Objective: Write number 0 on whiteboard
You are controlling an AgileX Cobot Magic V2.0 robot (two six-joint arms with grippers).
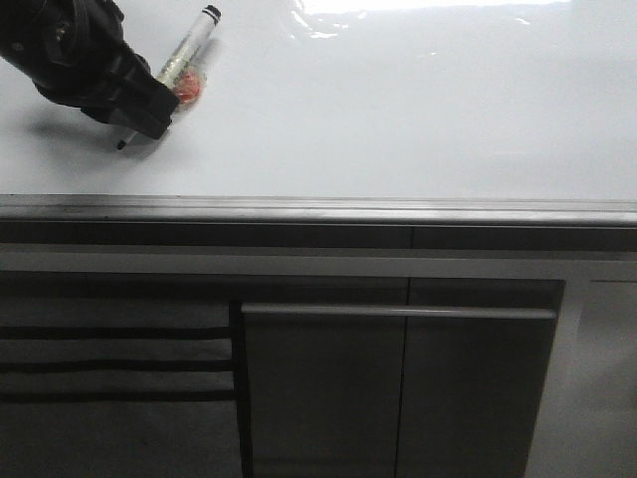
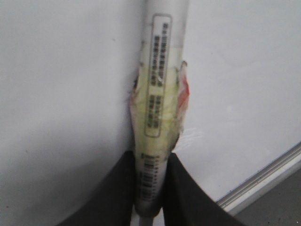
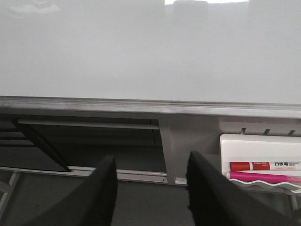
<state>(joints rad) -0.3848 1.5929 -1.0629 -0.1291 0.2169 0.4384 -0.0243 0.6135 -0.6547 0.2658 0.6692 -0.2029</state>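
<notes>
The glossy whiteboard [image 1: 398,110] fills the upper part of the front view, with a grey metal edge strip [image 1: 318,207] along its near side. My left gripper [image 1: 149,115] is at the far left over the board, shut on a clear-barrelled marker [image 1: 189,55] wrapped in yellowish tape. Its black tip [image 1: 122,144] is down at the board surface. In the left wrist view the fingers [image 2: 117,188] clamp the marker [image 2: 160,94]. No number 0 shows on the board. My right gripper [image 3: 150,174] is open and empty, below the board edge [image 3: 150,106].
Grey cabinet fronts [image 1: 398,388] with a long handle [image 1: 398,312] lie below the board edge. A white tray [image 3: 258,160] holds a red marker [image 3: 265,165] and a pink marker [image 3: 263,176], seen in the right wrist view. Glare marks the board's far edge [image 1: 398,10].
</notes>
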